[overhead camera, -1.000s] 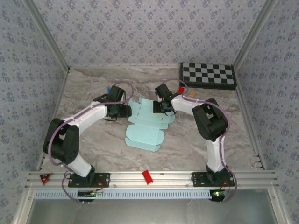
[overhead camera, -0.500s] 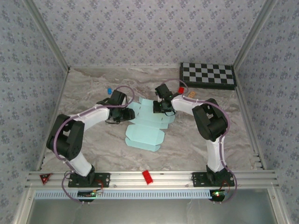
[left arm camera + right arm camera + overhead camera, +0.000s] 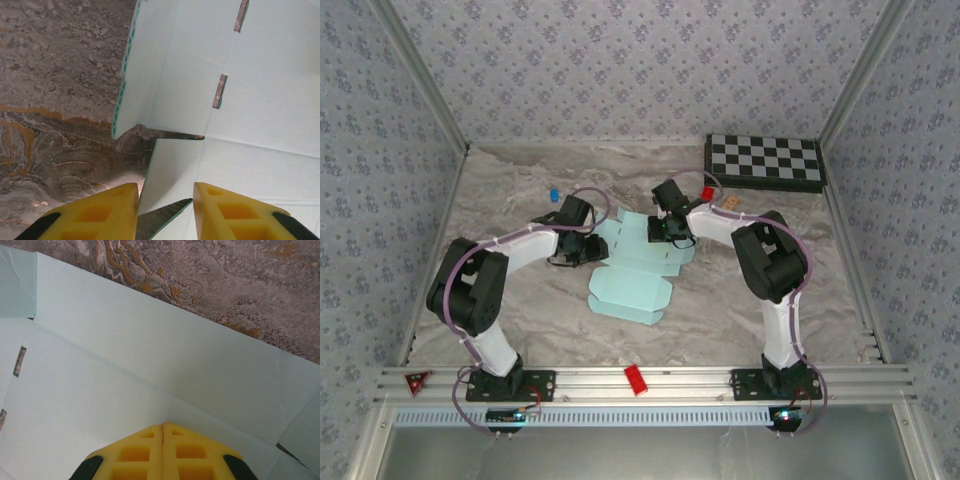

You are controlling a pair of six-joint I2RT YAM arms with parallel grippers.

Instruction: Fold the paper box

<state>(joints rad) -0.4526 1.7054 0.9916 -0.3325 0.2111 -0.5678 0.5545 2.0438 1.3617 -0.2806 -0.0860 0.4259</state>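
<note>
We see the left gripper (image 3: 165, 194) has edged nearer, fingers parted astride a flap of the paper box (image 3: 630, 292), lying flat on the marbled table (image 3: 510, 200); the right gripper (image 3: 163, 429), pinched closed, is over it. Floral walls (image 3: 640, 60) surround.

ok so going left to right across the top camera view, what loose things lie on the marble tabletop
small blue object → paper box → small red object → checkerboard
</note>
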